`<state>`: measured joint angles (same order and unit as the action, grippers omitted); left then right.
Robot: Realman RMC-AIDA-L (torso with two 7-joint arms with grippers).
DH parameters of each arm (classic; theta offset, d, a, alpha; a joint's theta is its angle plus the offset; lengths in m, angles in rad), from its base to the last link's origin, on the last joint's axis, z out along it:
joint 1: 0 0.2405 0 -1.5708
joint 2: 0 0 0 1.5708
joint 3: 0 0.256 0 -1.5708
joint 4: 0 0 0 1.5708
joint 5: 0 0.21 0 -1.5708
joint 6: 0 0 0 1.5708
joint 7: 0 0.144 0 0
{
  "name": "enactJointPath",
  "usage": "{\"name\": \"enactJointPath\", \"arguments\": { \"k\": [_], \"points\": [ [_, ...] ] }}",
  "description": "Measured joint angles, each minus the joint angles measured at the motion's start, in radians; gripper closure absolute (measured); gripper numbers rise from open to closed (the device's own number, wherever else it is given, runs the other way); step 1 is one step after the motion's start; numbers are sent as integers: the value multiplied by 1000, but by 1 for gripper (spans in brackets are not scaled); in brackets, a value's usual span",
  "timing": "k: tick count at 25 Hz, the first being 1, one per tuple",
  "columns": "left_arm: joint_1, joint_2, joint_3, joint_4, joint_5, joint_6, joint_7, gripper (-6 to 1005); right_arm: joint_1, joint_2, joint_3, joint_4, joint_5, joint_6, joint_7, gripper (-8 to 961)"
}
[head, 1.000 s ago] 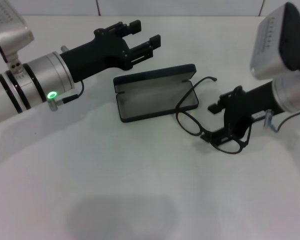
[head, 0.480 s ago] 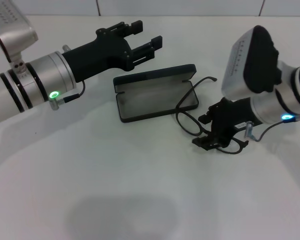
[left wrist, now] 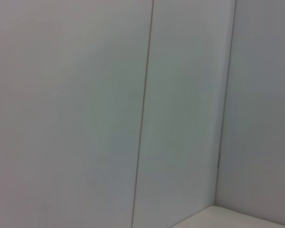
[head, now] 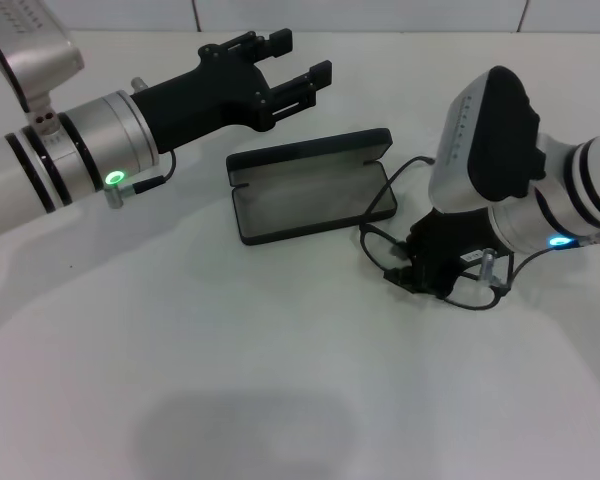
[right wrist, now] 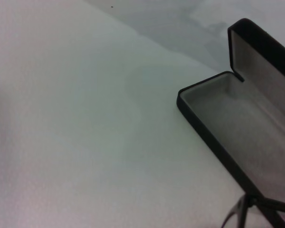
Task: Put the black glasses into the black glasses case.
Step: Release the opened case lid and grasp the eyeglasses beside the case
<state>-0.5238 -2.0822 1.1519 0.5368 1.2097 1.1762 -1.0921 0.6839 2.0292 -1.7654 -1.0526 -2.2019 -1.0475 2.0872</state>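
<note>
The black glasses case (head: 310,200) lies open on the white table, grey lining up, lid (head: 315,155) standing at its far side. It also shows in the right wrist view (right wrist: 237,123). The black glasses (head: 375,238) lie just right of the case, one temple arm (head: 412,163) curving toward the lid. My right gripper (head: 420,268) is down on the glasses and hides the middle of the frame. A bit of the rim shows in the right wrist view (right wrist: 244,213). My left gripper (head: 298,62) is open and empty, held in the air behind the case's left end.
The white table (head: 230,380) stretches in front of the case. A white wall (left wrist: 85,95) stands at the back. The right arm's grey and black wrist (head: 490,130) hangs over the table's right side.
My right arm has turned and swung left, down over the glasses, covering more of the frame. My left gripper has drifted slightly farther back and right.
</note>
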Motion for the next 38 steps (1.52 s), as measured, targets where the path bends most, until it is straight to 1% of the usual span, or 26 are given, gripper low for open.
{"name": "enactJointPath", "arguments": {
  "k": [5,10,19,26,38],
  "points": [
    [-1,1,0,1,-1,-3,0,330,15,0,-14,13,0,1,-1,660],
    [-1,4,0,1,0,-22,0,330,16,-4,-10,12,-4,-12,5,695],
    [3,4,0,0,3,-27,0,330,22,-6,-4,2,-7,-57,12,697],
    [8,5,0,0,4,-27,0,331,22,-6,26,-14,-33,-102,19,699],
    [5,4,0,0,4,-27,0,331,22,-5,25,-4,-58,-107,20,697]
  ]
}}
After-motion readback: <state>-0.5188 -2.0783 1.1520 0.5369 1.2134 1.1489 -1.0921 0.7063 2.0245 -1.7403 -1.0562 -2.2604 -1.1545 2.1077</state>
